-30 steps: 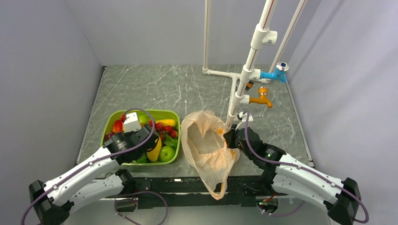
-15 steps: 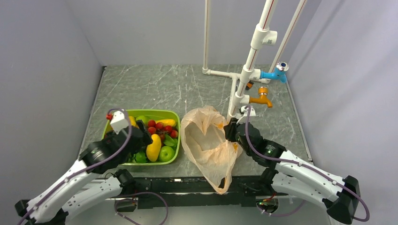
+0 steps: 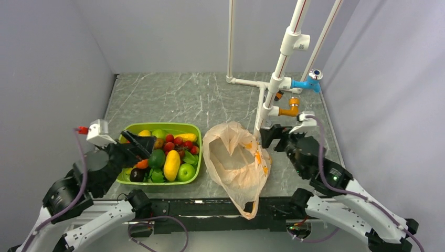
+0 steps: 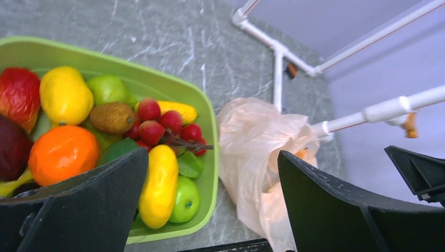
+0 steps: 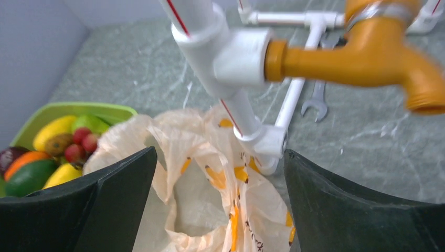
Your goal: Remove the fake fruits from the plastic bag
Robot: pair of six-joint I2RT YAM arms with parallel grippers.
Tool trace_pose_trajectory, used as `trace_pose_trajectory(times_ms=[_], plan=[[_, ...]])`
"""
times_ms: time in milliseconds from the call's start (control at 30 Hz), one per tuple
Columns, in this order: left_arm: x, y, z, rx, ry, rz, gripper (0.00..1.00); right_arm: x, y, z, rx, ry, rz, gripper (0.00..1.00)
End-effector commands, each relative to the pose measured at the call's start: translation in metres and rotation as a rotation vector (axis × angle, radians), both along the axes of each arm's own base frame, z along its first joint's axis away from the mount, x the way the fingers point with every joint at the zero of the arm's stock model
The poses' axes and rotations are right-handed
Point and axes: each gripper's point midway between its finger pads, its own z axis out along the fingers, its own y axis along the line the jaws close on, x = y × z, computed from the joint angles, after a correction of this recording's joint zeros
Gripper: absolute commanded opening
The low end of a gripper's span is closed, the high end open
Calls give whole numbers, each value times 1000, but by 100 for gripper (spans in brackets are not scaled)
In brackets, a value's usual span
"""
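- Thin peach-orange plastic, the plastic bag [image 3: 233,163] lies on the table [image 3: 183,94] between the green tub [image 3: 157,125] and the foot of the white pipe stand [image 3: 273,79].
- The bag's long axis runs from far to near. Its open mouth is toward the far side, and its handle loop droops over the table's near edge.
- The right arm [image 3: 320,168] is the nearer one to the bag. Its jaws stand released and wide apart, gripping nothing, just right of the bag's mouth and close under the orange tap [image 5: 367,52].
- From those jaws the bag lies to the left and below, its rim slack and crumpled.
- The left arm [image 3: 99,168] hangs over the tub's left end with its jaws also spread and empty. The bag lies to their right, past the tub's right rim.
- The fake fruits [image 3: 173,149] sit in the tub, among them the bunch of red balls [image 4: 162,123], the orange [image 4: 63,155], the brown kiwi [image 4: 113,116] and a dark green round one [image 3: 156,158].
- The bag's open mouth shows only bare plastic. The bag looks emptied, so the task seems about done.
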Motion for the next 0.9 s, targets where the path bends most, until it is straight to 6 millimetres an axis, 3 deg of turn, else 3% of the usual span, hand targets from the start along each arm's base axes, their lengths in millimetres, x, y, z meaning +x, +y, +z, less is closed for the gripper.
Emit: trace_pose_trajectory(times_ms=[0,133,300,567,867], plan=[[-15,7,58,-87,-177,-71,99,-9,-34,63,1,-144,-53,95],[-28,18,101,-123,-328,-108,99,-25,-68,110,35,-254,-102,99],[-41,32,143,-130,-490,-120,99,-45,-114,149,75,-349,-194,100],[-63,50,190,-143,-671,-131,99,-63,-156,177,90,-406,-285,100],[-67,55,200,-132,-687,-134,100,-71,-176,188,106,-416,-347,100]])
